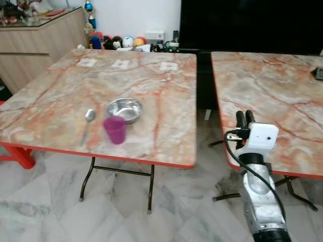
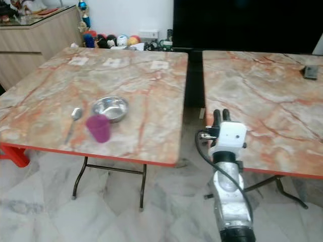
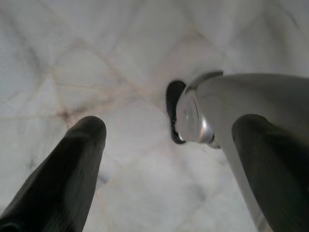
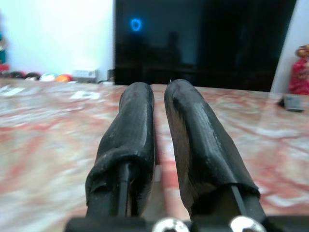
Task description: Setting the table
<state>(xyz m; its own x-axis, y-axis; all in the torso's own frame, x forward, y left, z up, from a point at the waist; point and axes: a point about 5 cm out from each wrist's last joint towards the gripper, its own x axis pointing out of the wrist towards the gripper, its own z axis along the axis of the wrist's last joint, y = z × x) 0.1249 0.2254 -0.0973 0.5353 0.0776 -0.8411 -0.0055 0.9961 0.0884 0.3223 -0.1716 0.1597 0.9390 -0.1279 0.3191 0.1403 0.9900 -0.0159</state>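
Left eye view: steel bowl (image 1: 124, 109), purple cup (image 1: 115, 129) touching its front, spoon (image 1: 89, 119) beside, on marble bench (image 1: 60, 91); right hand (image 1: 245, 119) slightly open; left hand (image 3: 164, 145) spread over floor.

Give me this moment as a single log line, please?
stage: approaching | left table: spoon, steel bowl, purple cup | right end effector: slightly open, empty, raised by right table | left end effector: open, idle over floor
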